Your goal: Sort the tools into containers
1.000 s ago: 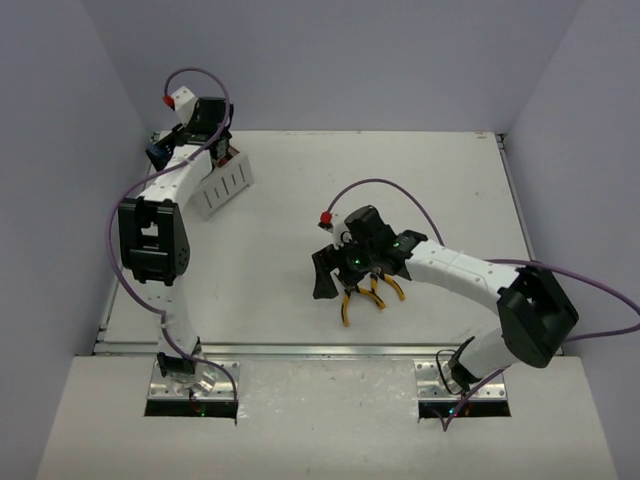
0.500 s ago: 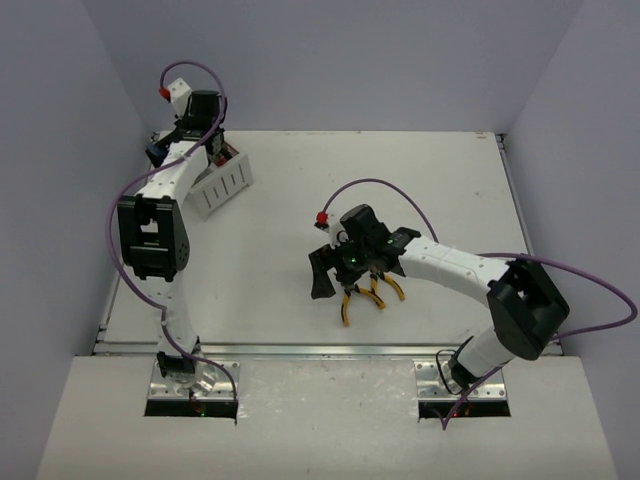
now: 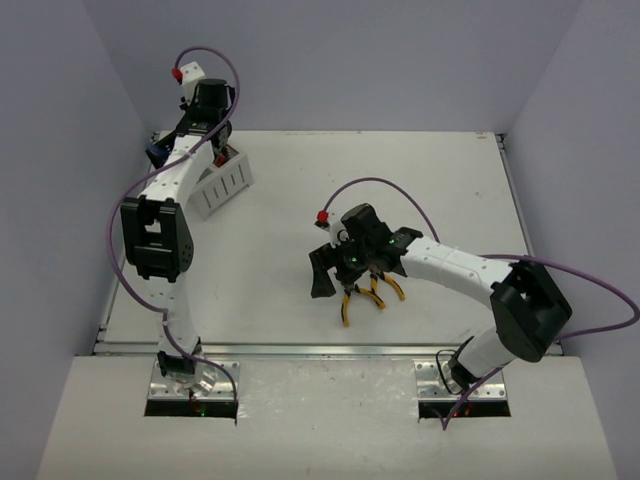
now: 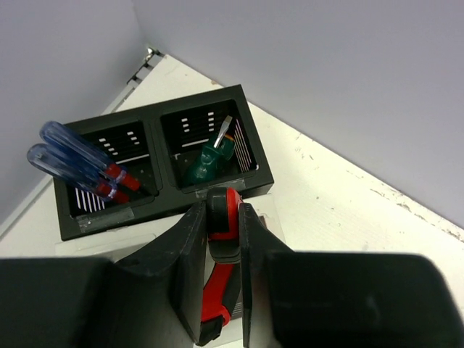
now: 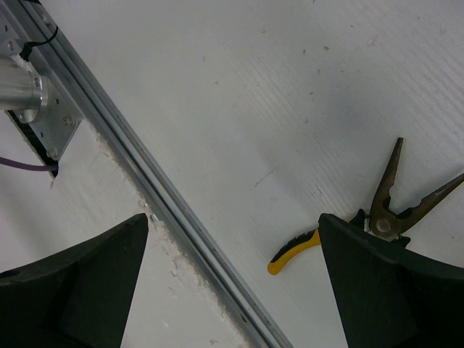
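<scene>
My left gripper [image 4: 220, 210] is shut on a red-black utility knife [image 4: 217, 290] and holds it over the row of containers [image 3: 222, 183] at the back left. The black bin [image 4: 254, 156] holds two blue-handled screwdrivers [image 4: 76, 159] in its left compartment and a green-handled stubby screwdriver [image 4: 206, 163] in its right one. A white bin [image 4: 94, 246] lies just below my fingers. My right gripper [image 5: 233, 221] is open and empty, hovering over yellow-handled pliers [image 5: 384, 210] that lie on the table [image 3: 365, 295].
The table's metal front rail [image 5: 145, 181] runs under the right gripper. Lilac walls close the back and both sides. The left arm [image 3: 150, 235] stretches along the table's left edge.
My left gripper has lifted a little over the containers, with the knife still in it. The right arm has barely moved.
</scene>
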You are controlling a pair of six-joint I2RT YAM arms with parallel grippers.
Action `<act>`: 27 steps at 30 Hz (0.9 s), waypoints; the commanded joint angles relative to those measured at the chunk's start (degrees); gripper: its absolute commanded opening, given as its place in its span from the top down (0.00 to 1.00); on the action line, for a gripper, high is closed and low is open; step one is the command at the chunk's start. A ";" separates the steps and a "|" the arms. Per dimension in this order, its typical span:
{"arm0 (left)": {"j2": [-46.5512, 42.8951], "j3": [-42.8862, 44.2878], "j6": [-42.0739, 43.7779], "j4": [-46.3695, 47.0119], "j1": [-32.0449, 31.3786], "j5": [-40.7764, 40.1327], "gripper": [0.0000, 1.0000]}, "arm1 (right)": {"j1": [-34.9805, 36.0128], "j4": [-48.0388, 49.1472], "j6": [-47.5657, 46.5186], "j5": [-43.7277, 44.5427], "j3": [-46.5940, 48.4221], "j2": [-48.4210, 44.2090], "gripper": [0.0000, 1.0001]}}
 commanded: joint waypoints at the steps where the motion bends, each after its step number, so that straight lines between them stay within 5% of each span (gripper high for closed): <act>1: 0.81 5.55 4.58 -0.95 -1.19 -3.93 1.00 | 0.23 1.34 -0.64 -0.40 0.71 -3.08 0.01; 14: 8.02 11.20 8.19 -5.49 -4.30 -4.79 1.00 | 0.19 1.61 -0.83 0.22 -0.52 -4.28 0.01; 23: 7.63 6.91 4.87 -6.16 -6.30 -5.03 0.85 | 0.26 1.78 -0.82 0.31 -1.37 -5.07 0.01; 27: 5.33 2.40 1.32 -6.49 -6.37 -5.31 0.95 | 0.17 2.06 -0.62 0.29 -1.78 -5.47 0.01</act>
